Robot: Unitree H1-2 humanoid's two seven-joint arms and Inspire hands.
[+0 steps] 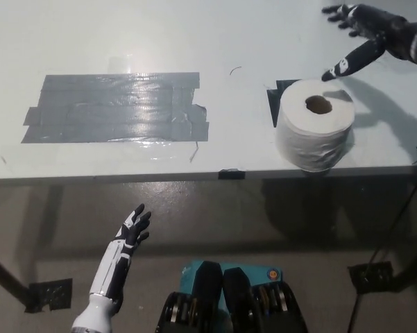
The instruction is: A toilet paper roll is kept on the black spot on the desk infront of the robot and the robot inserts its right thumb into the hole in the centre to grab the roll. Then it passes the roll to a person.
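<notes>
The toilet paper roll (315,132) is standing on end on the pale bench (215,55), right by the near edge on the right side, its centre hole facing up. It is sitting on a black spot (273,99) of which only a dark corner is peeking out at the roll's far left. The black right hand (361,35) is hanging in the air just beyond the roll, on the far right, with its fingers spread wide and holding nothing; one finger is pointing down towards the roll's far rim, though it is not touching it as far as the view shows. A shadow is falling across the bench to the right of the roll. Over on the left, a big patch of grey tape (114,109) is lying flat on the bench. The white left hand (132,229) is resting below the bench's near edge at lower left, fingers apart and empty.
</notes>
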